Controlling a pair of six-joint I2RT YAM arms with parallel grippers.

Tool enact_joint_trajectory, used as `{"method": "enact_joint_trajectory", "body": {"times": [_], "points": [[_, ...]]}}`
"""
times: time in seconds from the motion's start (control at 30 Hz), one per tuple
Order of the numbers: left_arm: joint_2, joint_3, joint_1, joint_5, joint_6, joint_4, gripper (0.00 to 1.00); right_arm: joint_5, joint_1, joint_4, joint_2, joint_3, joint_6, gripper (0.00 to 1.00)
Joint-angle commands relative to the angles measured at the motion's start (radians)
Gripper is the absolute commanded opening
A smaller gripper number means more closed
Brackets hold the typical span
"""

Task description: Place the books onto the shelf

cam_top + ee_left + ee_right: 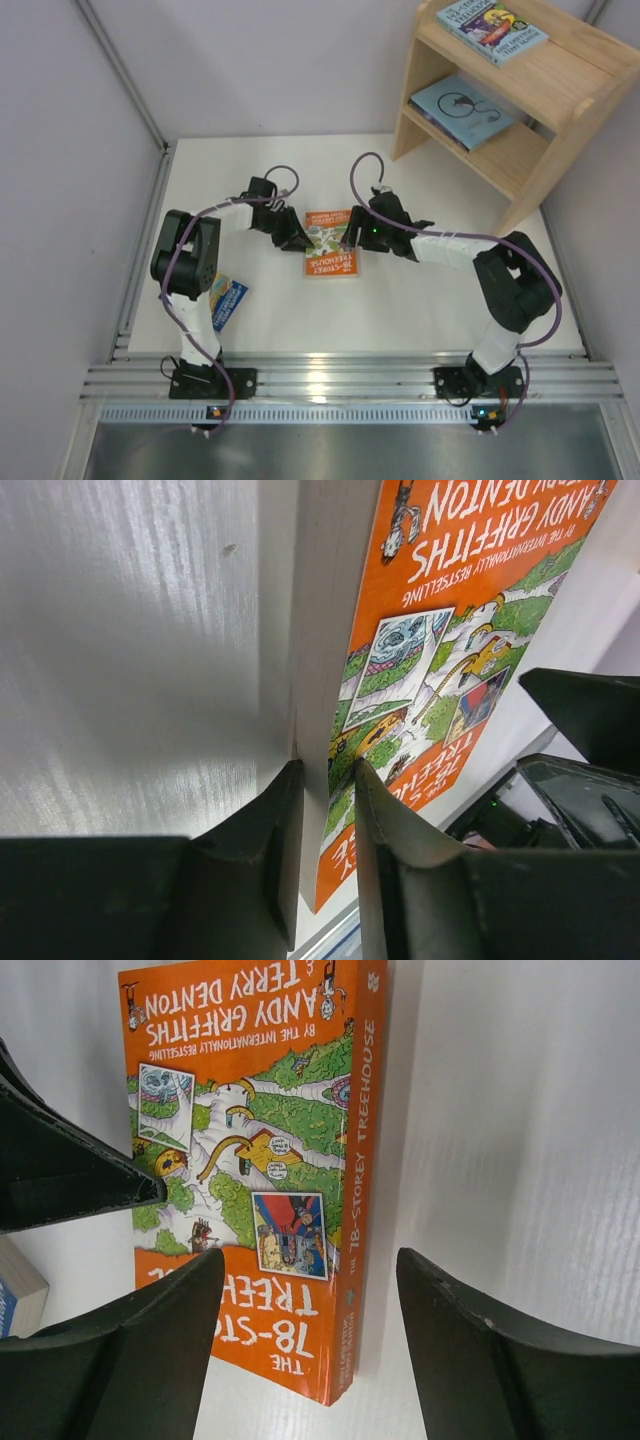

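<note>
Orange book: centre of counter, between the claws. Left claw: clamped on its page edge. Right claw: apart, straddling its spine. Shelf, far right corner: illustrated book top tier, light-blue book lower tier. Blue book: counter, left side

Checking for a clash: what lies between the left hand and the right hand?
The orange book sits between the left hand and the right hand, as the top view shows.
</note>
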Motion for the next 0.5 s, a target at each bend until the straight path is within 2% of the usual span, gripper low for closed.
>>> {"method": "enact_joint_trajectory", "body": {"times": [0.0,0.17,0.47], "points": [[0.06,-0.016,0.034,-0.049,0.009,-0.005,0.24,-0.05,-0.007,0.079,0.03,0.034,0.042,0.7],[0.093,-0.006,0.095,-0.045,0.014,-0.091,0.15,-0.12,-0.043,0.198,0.065,-0.027,0.125,0.7],[0.088,-0.024,0.118,-0.02,0.038,-0.074,0.15,-0.206,-0.05,0.298,0.151,-0.041,0.162,0.7]]}}
